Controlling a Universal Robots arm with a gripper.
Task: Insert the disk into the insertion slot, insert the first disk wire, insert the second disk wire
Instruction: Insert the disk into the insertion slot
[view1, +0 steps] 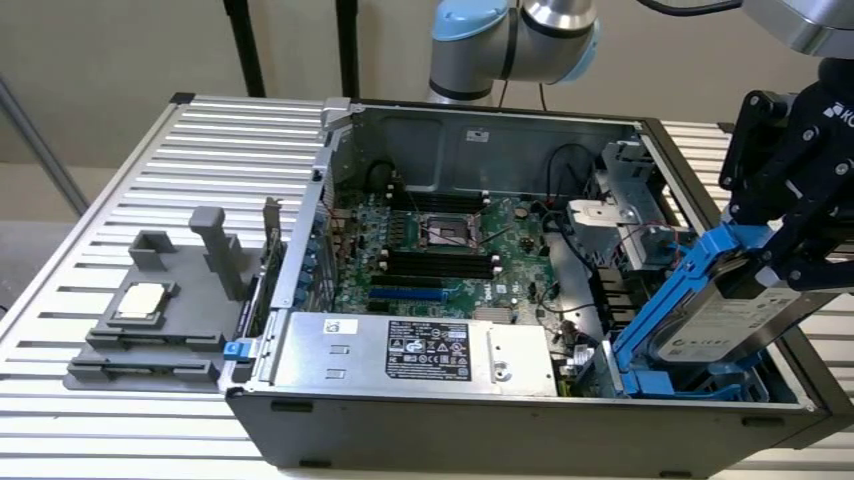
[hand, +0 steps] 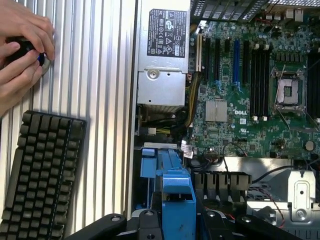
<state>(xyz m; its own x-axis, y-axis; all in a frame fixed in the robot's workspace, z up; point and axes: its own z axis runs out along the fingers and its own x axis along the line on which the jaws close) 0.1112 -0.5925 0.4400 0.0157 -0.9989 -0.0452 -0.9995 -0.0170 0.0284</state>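
Note:
My gripper (view1: 790, 262) hangs over the exterior view's right end of the open computer case and is shut on the disk (view1: 731, 318). The disk is a silver drive with a white label in a bright blue carrier. It is tilted, with its lower end down at the insertion slot (view1: 683, 385), the cage with blue tabs in the case's near right corner. In the wrist view the blue carrier (hand: 177, 197) sits between my black fingers (hand: 146, 225), and the slot's blue plastic (hand: 149, 162) lies just beyond it.
A silver box with a black label (view1: 427, 350) lies beside the slot, with the green motherboard (view1: 454, 250) behind it. Thin wires (view1: 651, 238) hang near the case's right wall. A grey fixture (view1: 147, 330) stands on the slatted table. A person's hands (hand: 20, 50) and a keyboard (hand: 40, 175) are beside the case.

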